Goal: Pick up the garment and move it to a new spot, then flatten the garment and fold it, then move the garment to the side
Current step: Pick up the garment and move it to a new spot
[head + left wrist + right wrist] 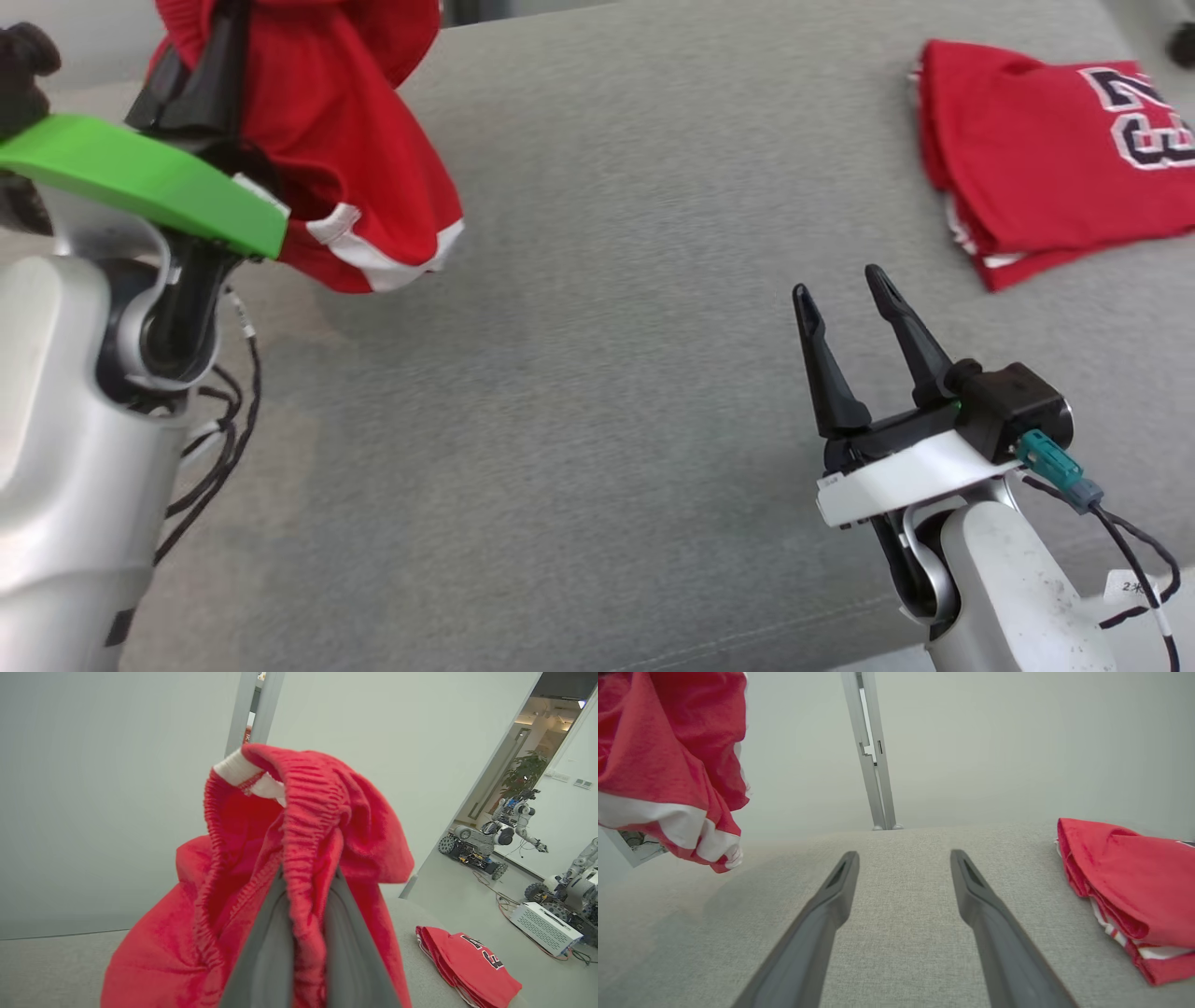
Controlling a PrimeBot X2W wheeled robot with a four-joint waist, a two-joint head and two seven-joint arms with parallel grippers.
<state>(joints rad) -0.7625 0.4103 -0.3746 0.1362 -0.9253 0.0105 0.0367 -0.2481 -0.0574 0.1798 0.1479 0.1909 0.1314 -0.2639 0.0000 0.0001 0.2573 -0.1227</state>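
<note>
— While I lean over the big grey top (pixel 597 420), the red garment (pixel 364 140) hangs in the air on my left. It is in a lump and does not touch the top.
— Who holds it?
— My left pincer (pixel 308 877). Its two fingers (pixel 261 961) are pinched tight on the stretchy edge. A folded jersey (pixel 1046 159) lies far off on my right. My right pincer (pixel 840 285) is wide open with nothing in it, low over the top, between the two red things.
— What could go wrong?
— I think my grip is small. Just a thin fold sits in the pinch, so it could slip out if I swing fast. And if I set the lump down as it is, it may land in a heap and be hard to make flat. If I put it too near the jersey, the two could get mixed up.
— What can't you see?
— My left finger tips are under the cloth. My head view cuts off the top of the garment. I can't tell where its corners are. The jersey's number is cut off too.
</note>
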